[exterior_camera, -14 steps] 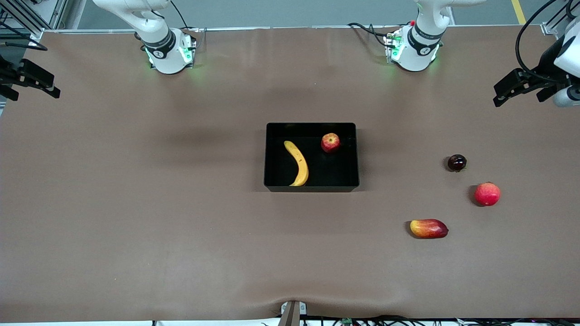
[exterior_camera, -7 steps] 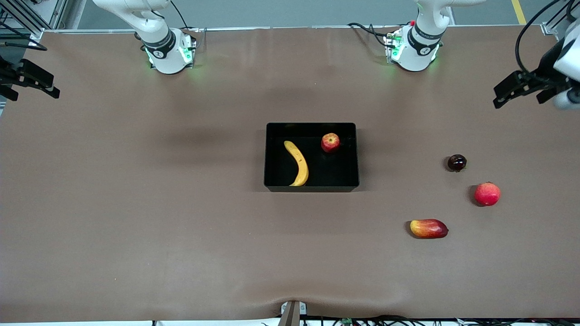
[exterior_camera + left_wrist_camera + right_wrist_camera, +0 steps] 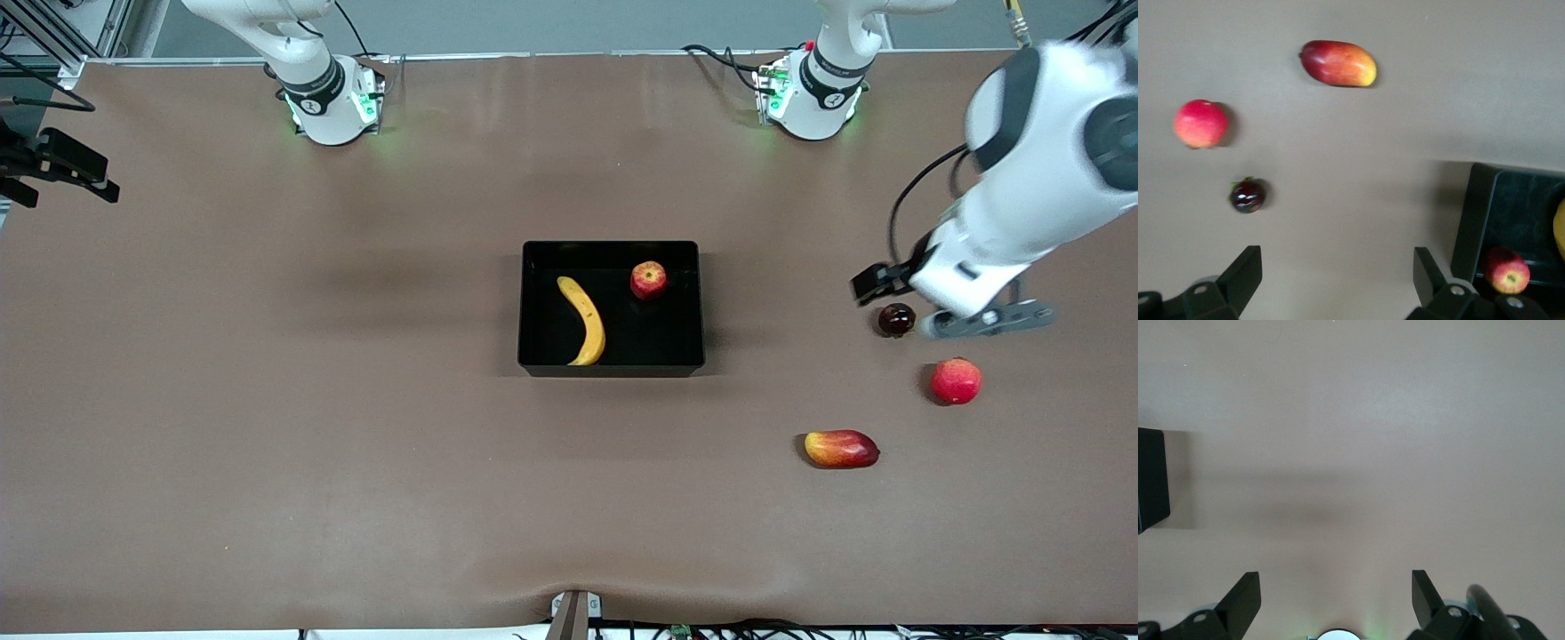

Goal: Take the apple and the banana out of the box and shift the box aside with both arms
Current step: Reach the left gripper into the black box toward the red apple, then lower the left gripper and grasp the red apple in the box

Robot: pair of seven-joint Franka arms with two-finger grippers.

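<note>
Since earlier, left tool (image 3: pixel 1335 283) swung in toward box (image 3: pixel 612 364), fingers apart; right tool (image 3: pixel 1335 600) waits, apart. Apple (image 3: pixel 648 280), banana (image 3: pixel 584 320) inside box; light, firm, likely smooth; grip mid-body.

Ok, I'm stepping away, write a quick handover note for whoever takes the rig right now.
Left gripper: fingers open, empty, up over the table at the left arm's end, near the dark small fruit.
Right gripper: fingers open, empty, over bare table at the right arm's end.
Box: mid-table, with the banana and apple both in it, lying apart.
Not part of the job: mango and round pink-red fruit, on the table toward the left arm's end.
Done: nothing yet.
Left: take out apple and banana, then move the box aside with both arms.
</note>
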